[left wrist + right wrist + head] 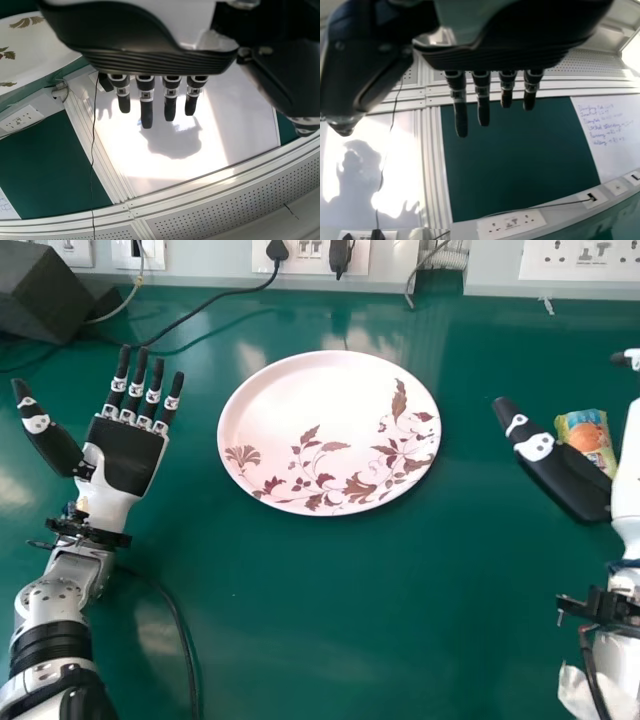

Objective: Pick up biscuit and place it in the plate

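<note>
The biscuit packet (588,438), orange, yellow and green, lies on the table at the right of the head view, just behind the thumb of my right hand (565,475), which partly covers it. In the right wrist view the right hand (482,95) has its fingers straight, with nothing held. A pinkish-white plate (300,425) with brown leaf patterns stands at the table's middle; part of the plate (30,47) also shows in the left wrist view. My left hand (128,455) rests open left of the plate, palm up; its fingers (146,110) are straight.
The green table (350,610) carries a dark box (45,290) at the back left. Black cables run from it to wall sockets (310,252) behind the plate, and another cable (180,625) lies beside my left forearm.
</note>
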Controlling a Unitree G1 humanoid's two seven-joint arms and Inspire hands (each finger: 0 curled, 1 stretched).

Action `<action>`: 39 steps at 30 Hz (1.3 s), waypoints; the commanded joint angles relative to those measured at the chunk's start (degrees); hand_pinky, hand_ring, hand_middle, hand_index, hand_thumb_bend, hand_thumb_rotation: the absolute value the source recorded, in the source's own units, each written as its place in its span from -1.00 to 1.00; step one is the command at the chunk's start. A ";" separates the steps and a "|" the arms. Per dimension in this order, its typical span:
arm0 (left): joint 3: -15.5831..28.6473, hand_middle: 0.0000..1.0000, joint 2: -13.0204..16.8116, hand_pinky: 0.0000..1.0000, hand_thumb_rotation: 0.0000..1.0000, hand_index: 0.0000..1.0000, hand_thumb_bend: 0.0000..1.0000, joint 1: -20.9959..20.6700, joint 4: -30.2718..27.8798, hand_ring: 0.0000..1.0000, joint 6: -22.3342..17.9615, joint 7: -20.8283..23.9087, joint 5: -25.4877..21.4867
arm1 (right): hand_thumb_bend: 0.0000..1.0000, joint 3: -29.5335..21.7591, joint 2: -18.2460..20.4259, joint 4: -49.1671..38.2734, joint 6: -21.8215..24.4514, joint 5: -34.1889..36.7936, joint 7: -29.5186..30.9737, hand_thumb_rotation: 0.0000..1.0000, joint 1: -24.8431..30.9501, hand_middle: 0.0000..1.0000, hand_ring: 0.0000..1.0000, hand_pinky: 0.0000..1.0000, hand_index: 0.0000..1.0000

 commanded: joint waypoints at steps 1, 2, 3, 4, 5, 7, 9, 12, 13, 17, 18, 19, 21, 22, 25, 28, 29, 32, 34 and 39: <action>0.33 0.99 -0.93 0.98 0.90 1.00 1.00 1.83 1.28 0.85 0.09 0.15 0.71 | 0.99 -0.06 5.36 0.71 1.06 -2.02 1.25 0.44 -1.44 0.79 0.56 0.92 0.56; 0.30 0.99 -0.95 0.98 0.89 1.00 1.00 1.85 1.21 0.85 0.03 0.13 0.74 | 0.99 -0.04 5.55 1.02 1.44 -3.03 1.88 0.44 -2.08 0.80 0.56 0.92 0.57; 0.27 0.99 -0.99 0.99 0.88 1.00 1.00 1.85 1.22 0.84 -0.05 0.04 0.78 | 0.99 -0.03 5.75 1.32 1.84 -3.98 2.58 0.44 -2.73 0.80 0.57 0.93 0.57; 0.25 1.00 -0.96 0.99 0.86 1.00 1.00 1.81 1.38 0.84 -0.05 -0.19 0.79 | 0.99 0.01 5.99 1.66 2.25 -4.89 3.25 0.43 -3.44 0.80 0.58 0.94 0.58; 0.23 1.00 -0.91 1.00 0.84 1.00 1.00 1.76 1.58 0.83 -0.03 -0.35 0.81 | 0.99 0.07 6.15 1.98 2.67 -5.65 3.83 0.42 -4.07 0.80 0.58 0.95 0.57; 0.26 0.99 -0.95 1.00 0.82 1.00 1.00 1.86 1.45 0.82 0.16 -0.19 0.73 | 1.00 0.12 6.27 2.73 3.38 -7.34 5.23 0.43 -5.24 0.79 0.58 0.96 0.57; 0.28 0.98 -0.91 1.00 0.83 1.00 1.00 1.85 1.57 0.81 0.18 -0.34 0.70 | 0.99 0.10 6.24 3.58 3.93 -9.47 6.72 0.44 -6.37 0.80 0.57 0.96 0.58; 0.42 0.97 -0.74 1.00 0.84 1.00 1.00 1.64 2.13 0.80 0.48 -0.74 0.50 | 0.99 -0.04 6.29 4.89 4.88 -11.88 8.48 0.44 -8.05 0.81 0.58 0.97 0.58; 0.44 0.96 -0.75 1.00 0.84 1.00 1.00 1.63 2.16 0.78 0.49 -0.79 0.47 | 0.98 -0.14 6.22 5.37 5.28 -12.36 8.73 0.44 -8.53 0.82 0.58 0.97 0.59; 0.43 0.92 -0.69 1.00 0.79 1.00 1.00 1.38 2.96 0.76 -0.03 -1.36 0.79 | 0.99 -0.82 5.69 7.62 7.16 -13.02 8.73 0.41 -9.98 0.82 0.59 0.98 0.58; 0.45 0.91 -0.72 0.99 0.78 1.00 1.00 1.35 3.04 0.75 -0.05 -1.36 0.80 | 0.99 -1.08 5.47 8.36 7.73 -13.03 8.64 0.40 -10.36 0.82 0.59 0.99 0.59; 0.47 0.90 -0.75 0.98 0.77 1.00 1.00 1.37 3.05 0.75 -0.04 -1.35 0.78 | 0.99 -1.22 5.32 8.82 8.10 -13.03 8.56 0.41 -10.56 0.81 0.58 0.99 0.59; 0.48 0.88 -0.89 0.90 0.73 0.97 0.99 1.41 2.85 0.73 0.31 -1.04 0.63 | 0.99 -1.85 5.00 10.63 9.34 -13.02 8.07 0.43 -11.21 0.81 0.58 0.98 0.58; 0.44 0.87 -0.93 0.88 0.73 0.97 0.99 1.41 2.83 0.72 0.25 -1.02 0.68 | 0.99 -2.18 4.90 11.54 9.98 -13.02 7.86 0.43 -11.52 0.81 0.58 0.99 0.58; 0.40 0.82 -1.01 0.83 0.71 0.95 1.00 1.34 2.93 0.71 0.05 -0.97 0.80 | 1.00 -2.99 4.39 13.73 11.52 -12.53 7.11 0.45 -12.19 0.80 0.59 1.00 0.58; 0.27 0.83 -1.01 0.84 0.68 0.95 1.00 1.22 3.21 0.71 -0.29 -1.77 0.96 | 0.99 -3.88 3.77 15.91 13.05 -11.84 6.54 0.45 -12.80 0.82 0.60 1.00 0.61; 0.28 0.86 -1.11 0.85 0.67 0.96 1.00 1.29 2.97 0.72 -0.17 -1.56 0.89 | 0.99 -4.14 3.59 16.50 13.47 -11.77 6.63 0.45 -12.97 0.83 0.60 1.00 0.61; 0.37 0.88 -1.28 0.87 0.64 0.96 1.00 1.39 2.61 0.73 0.23 -0.94 0.68 | 0.99 -5.05 3.17 18.46 14.50 -12.36 7.77 0.46 -13.88 0.83 0.60 1.00 0.61; 0.38 0.88 -1.44 0.87 0.57 0.96 1.00 1.47 2.35 0.75 0.11 -0.73 0.68 | 0.99 -5.67 2.85 19.81 15.06 -12.76 8.45 0.45 -14.48 0.82 0.59 1.00 0.60; 0.42 0.84 -1.49 0.78 0.40 0.94 0.97 1.46 2.48 0.75 0.26 -1.15 0.55 | 0.98 -7.11 1.38 22.73 16.10 -11.24 8.11 0.46 -14.72 0.81 0.59 1.00 0.60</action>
